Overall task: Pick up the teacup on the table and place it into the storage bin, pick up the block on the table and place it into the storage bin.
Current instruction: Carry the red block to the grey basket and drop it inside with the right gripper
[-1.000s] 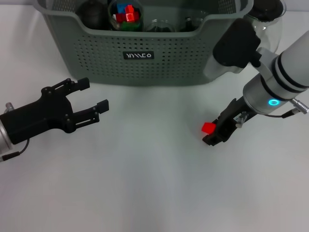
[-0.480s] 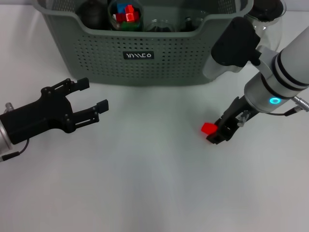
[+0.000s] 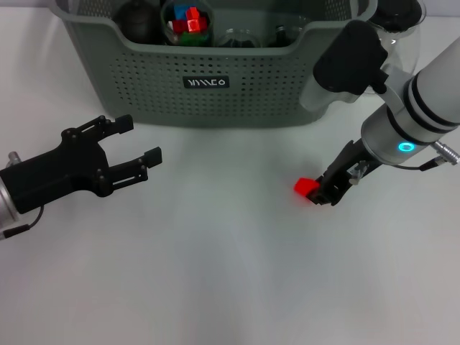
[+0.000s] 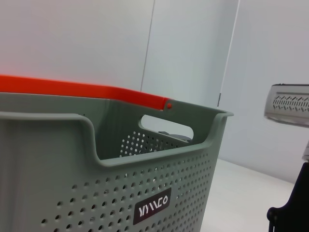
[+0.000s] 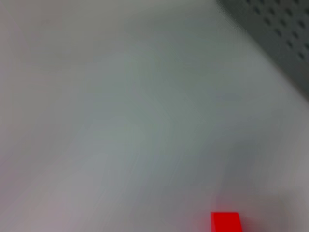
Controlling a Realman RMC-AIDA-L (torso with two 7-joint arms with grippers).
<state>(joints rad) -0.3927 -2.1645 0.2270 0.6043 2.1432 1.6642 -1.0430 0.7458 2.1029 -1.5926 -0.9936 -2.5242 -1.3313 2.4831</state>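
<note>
Though small, vivid red block (image 3: 305,187)

head overhead, wrists low, sharing storage bin (image 3: 215,79)

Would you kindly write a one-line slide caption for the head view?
Right gripper at the red block on the white table; left gripper waits open beside the storage bin.

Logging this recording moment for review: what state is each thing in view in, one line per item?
storage bin: upright on the table, already holding several items.
red block: at the right gripper's tips, in front of the bin, not yet inside it.
right gripper: low at the block; grip cannot be confirmed.
left gripper: open, empty, hovering in front of the bin.
glass pitcher: beside the bin, behind the right arm.
</note>
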